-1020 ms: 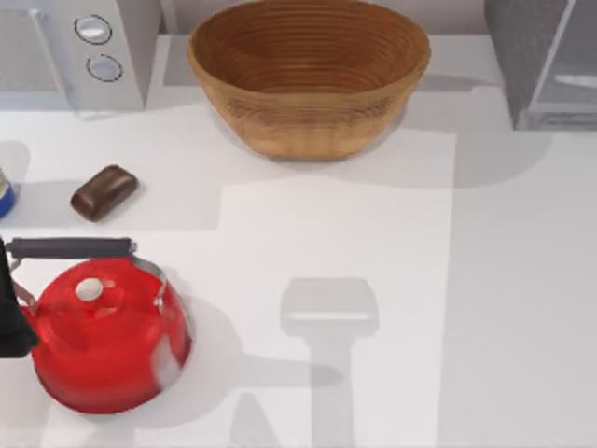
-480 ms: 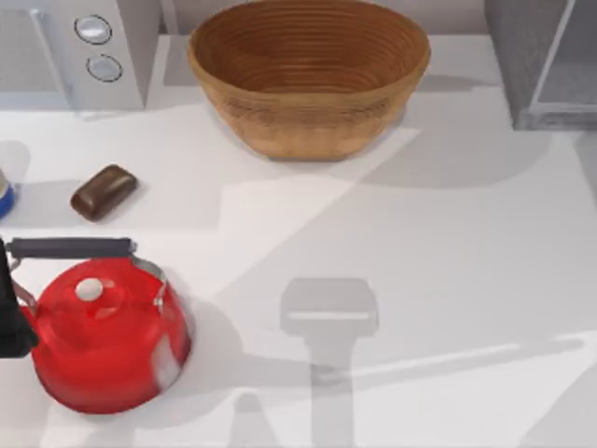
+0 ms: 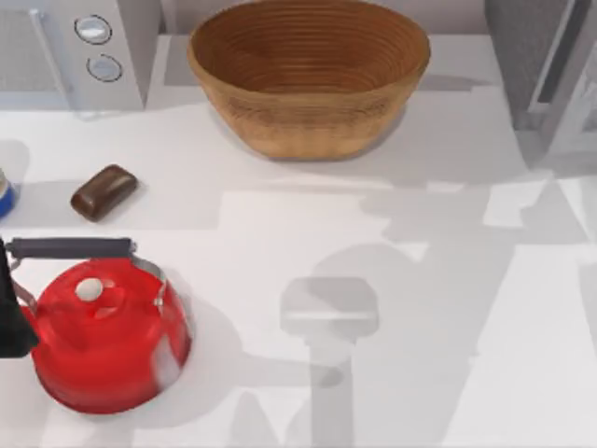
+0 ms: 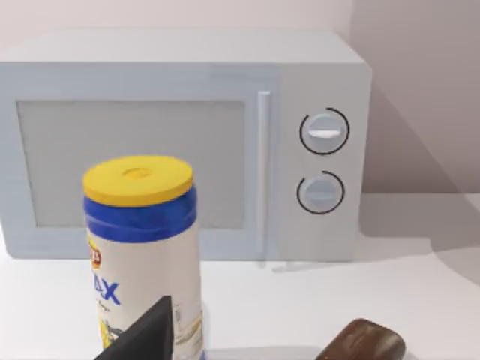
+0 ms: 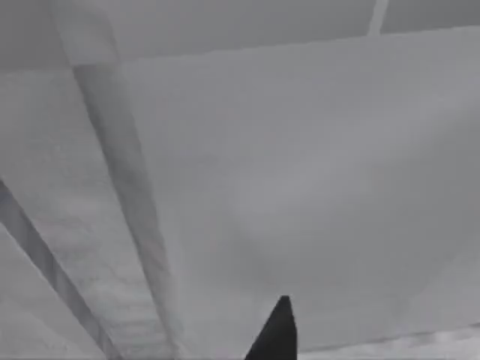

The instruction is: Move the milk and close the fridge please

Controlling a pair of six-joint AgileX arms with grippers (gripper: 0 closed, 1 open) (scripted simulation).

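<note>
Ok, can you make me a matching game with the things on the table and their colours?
Things:
1. kettle
2. basket
3. microwave
4. rounded block

Colours:
A. light grey with two round knobs
B. dark brown
C. red with a black handle
D. tan, woven

Pairs: 1-C, 2-D, 3-A, 4-B

fridge [image 3: 546, 65] grey box-shaped, at table's far right corner in top view, cut off by the frame edge; speckled grey side wall faces left, pale flat door panel [image 3: 576, 103] angled along its front right part, dark edge strip beside it; right wrist view shows pale grey flat panels [image 5: 300, 187] close up; milk carton can't be made out
</note>
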